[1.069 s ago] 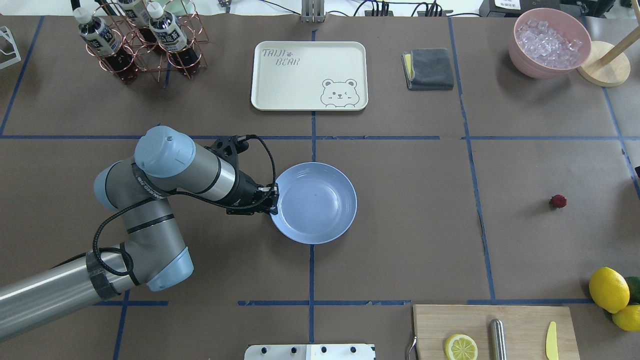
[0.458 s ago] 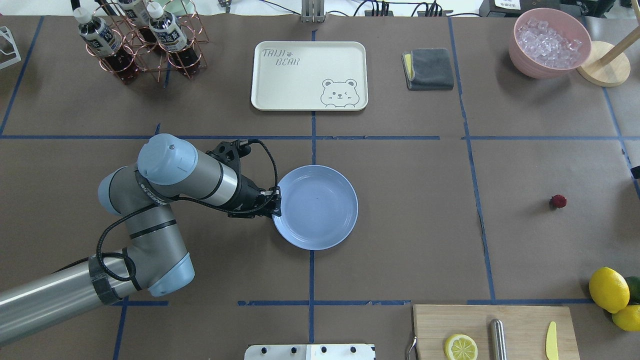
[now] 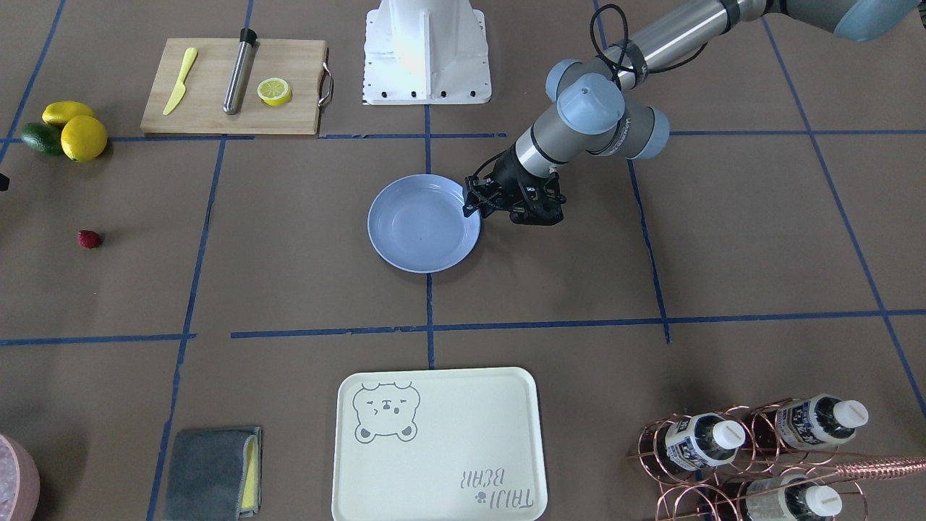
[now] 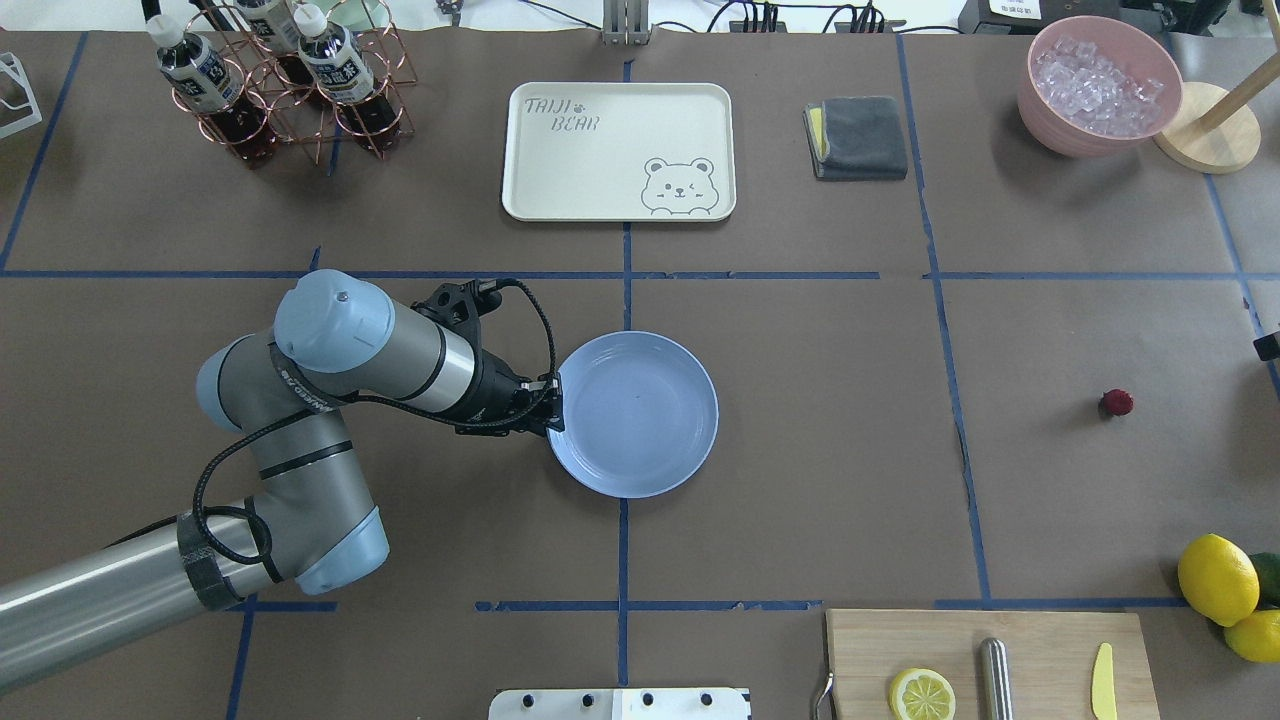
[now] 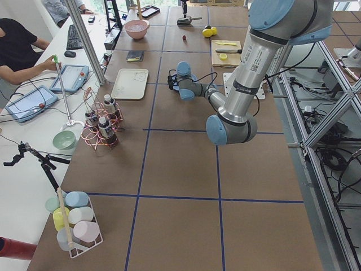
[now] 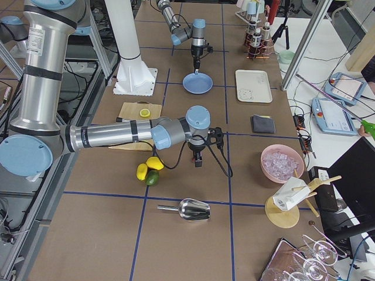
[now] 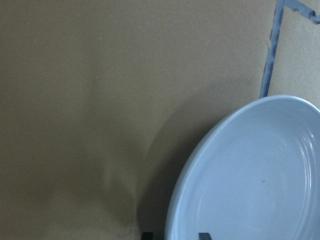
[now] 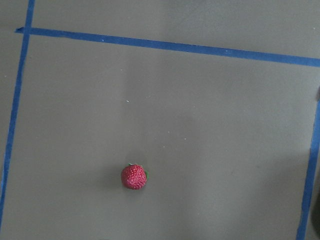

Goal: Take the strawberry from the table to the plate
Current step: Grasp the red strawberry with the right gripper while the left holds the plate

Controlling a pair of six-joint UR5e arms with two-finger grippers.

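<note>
The strawberry (image 4: pixel 1117 402), a tiny dark red berry, lies alone on the brown table (image 4: pixel 830 450) at the far right. It also shows in the front view (image 3: pixel 89 239) and below the right wrist camera (image 8: pixel 134 177). The light blue plate (image 4: pixel 640 420) sits near the table's middle. My left gripper (image 4: pixel 555 405) is opening at the plate's left rim, and its fingertips (image 7: pixel 146 234) straddle the rim (image 7: pixel 175 220). The right gripper (image 6: pixel 198 163) hangs over the strawberry's square. I cannot tell whether it is open or shut.
A cream bear-print tray (image 4: pixel 618 150) lies behind the plate. A bottle rack (image 4: pixel 290 80) stands back left, with a grey cloth (image 4: pixel 857 137) and a pink ice bowl (image 4: pixel 1098 85) back right. Lemons (image 4: pixel 1217 578) and a cutting board (image 4: pixel 990 660) sit front right.
The plate was held in my left gripper. It now lies flat, a little nearer and to the right. The strawberry has not moved.
</note>
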